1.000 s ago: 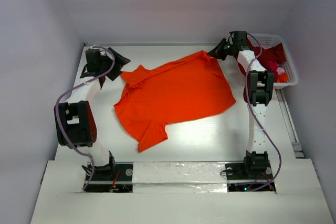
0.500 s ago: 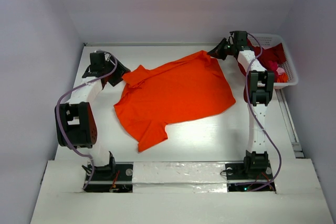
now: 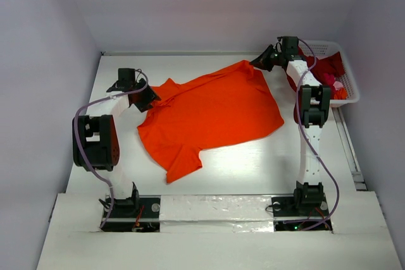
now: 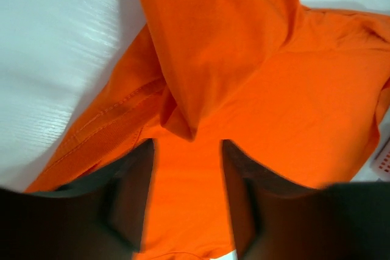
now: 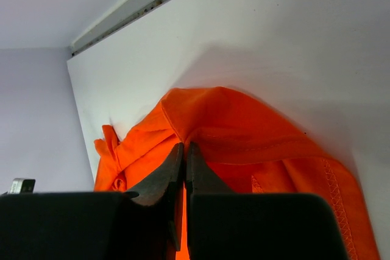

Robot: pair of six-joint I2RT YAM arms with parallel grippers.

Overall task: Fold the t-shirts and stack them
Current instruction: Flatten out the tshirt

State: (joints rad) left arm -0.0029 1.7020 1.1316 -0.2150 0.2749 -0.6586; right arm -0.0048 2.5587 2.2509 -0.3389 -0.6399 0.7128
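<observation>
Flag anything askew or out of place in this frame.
The orange shirt lies crooked on the table, and its corner by the left gripper is bunched into a raised fold. In the basket, dark red cloth is heaped untidily. Nothing looks spilled or damaged.
</observation>
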